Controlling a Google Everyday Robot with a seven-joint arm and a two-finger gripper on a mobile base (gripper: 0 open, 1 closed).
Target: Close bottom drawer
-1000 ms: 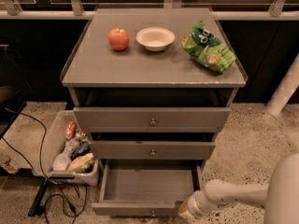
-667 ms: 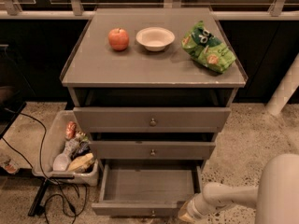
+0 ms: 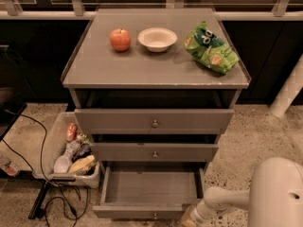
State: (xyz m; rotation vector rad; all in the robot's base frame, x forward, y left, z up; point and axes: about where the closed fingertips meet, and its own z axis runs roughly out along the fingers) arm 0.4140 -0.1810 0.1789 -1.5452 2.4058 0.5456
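Note:
The bottom drawer of the grey-brown cabinet stands pulled far out, an empty shallow box with its flat front at the lower edge of the view and a small round knob. The middle drawer front and top drawer front sit above it. My gripper is at the end of the white arm, low at the drawer's front right corner, close beside the drawer front.
On the cabinet top are a red apple, a white bowl and a green chip bag. A grey bin of bottles and snacks stands on the floor left of the cabinet, with black cables in front of it.
My arm has slid lower and slightly left, keeping the gripper at the drawer's front right corner. The drawer looks as far out as before.

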